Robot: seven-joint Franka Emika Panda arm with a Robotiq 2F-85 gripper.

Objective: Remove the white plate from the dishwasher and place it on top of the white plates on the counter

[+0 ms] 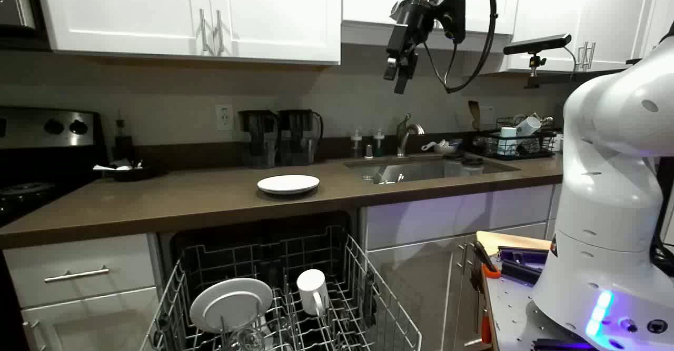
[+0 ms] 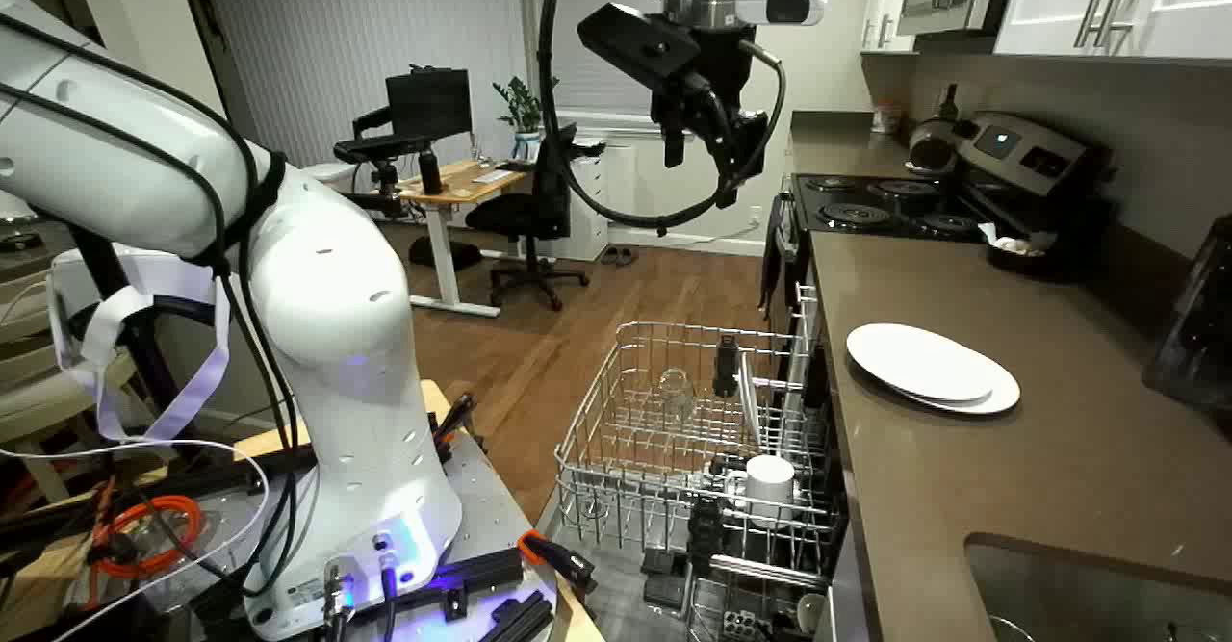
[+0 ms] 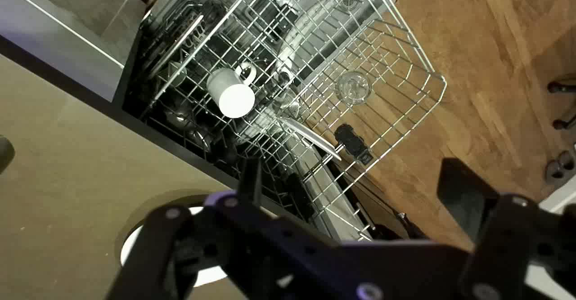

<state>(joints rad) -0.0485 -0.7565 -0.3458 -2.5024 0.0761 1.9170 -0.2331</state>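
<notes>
The white plate [image 1: 231,304] stands tilted among the tines of the pulled-out dishwasher rack [image 2: 664,327]. It shows nearly edge-on in an exterior view [image 2: 749,397] and in the wrist view [image 3: 310,136]. The white plates [image 1: 288,183] lie in a low stack, slightly offset, on the brown counter [image 1: 174,198]; they also show in an exterior view [image 2: 914,361]. In the wrist view my gripper partly hides the stack [image 3: 209,276]. My gripper [image 1: 396,77] is open and empty, high above the rack and counter, pointing down; its fingers are wide apart in the wrist view [image 3: 355,184].
A white cup [image 1: 311,288] and a clear glass [image 3: 354,87] are in the rack beside the plate. Two dark pitchers [image 1: 258,138] stand against the wall behind the stack. The sink [image 1: 421,171] and faucet [image 1: 404,135] are further along. Upper cabinets [image 1: 274,14] overhang the counter.
</notes>
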